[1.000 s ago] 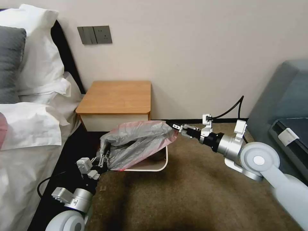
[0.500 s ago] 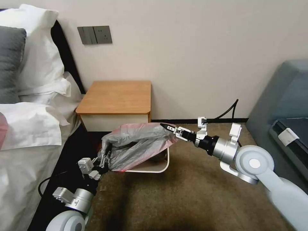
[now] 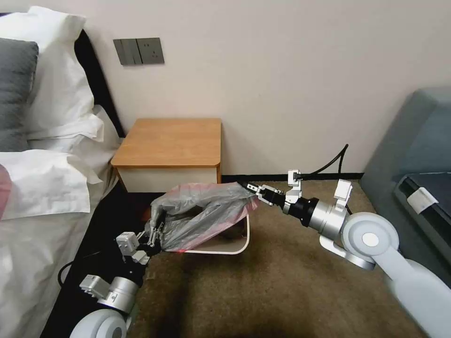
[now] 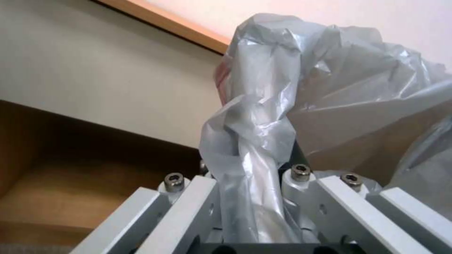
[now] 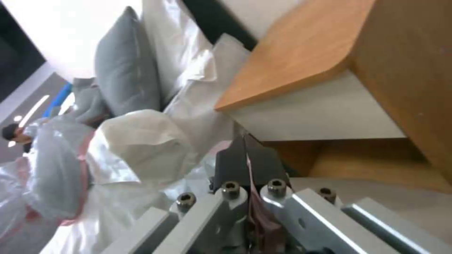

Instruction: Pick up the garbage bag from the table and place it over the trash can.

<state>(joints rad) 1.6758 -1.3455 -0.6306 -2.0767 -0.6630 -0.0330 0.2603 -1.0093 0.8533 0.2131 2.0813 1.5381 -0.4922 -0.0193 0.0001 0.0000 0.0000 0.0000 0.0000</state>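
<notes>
The garbage bag (image 3: pixel 202 211), crinkly grey plastic with a pinkish-red edge, hangs stretched over the trash can (image 3: pixel 242 240), whose cream rim shows below it on the carpet. My left gripper (image 3: pixel 154 230) is shut on the bag's near-left end; the left wrist view shows a twisted bunch of the garbage bag (image 4: pixel 263 116) pinched in the left gripper (image 4: pixel 249 197). My right gripper (image 3: pixel 249 187) is shut on the bag's far-right end, and its black tips (image 5: pixel 245 160) clamp the pink edge. The table (image 3: pixel 174 141) stands just behind the can, its top bare.
A bed with white pillows (image 3: pixel 51 84) and a dark frame runs along the left, close to my left arm. A grey sofa (image 3: pixel 413 141) stands at the right. A black cable (image 3: pixel 333 162) loops behind my right wrist. Brown carpet (image 3: pixel 263 291) lies open in front.
My right gripper has shifted left toward the can and shut on the bag's edge. The bag has sagged slightly lower over the can. My left gripper has barely moved.
</notes>
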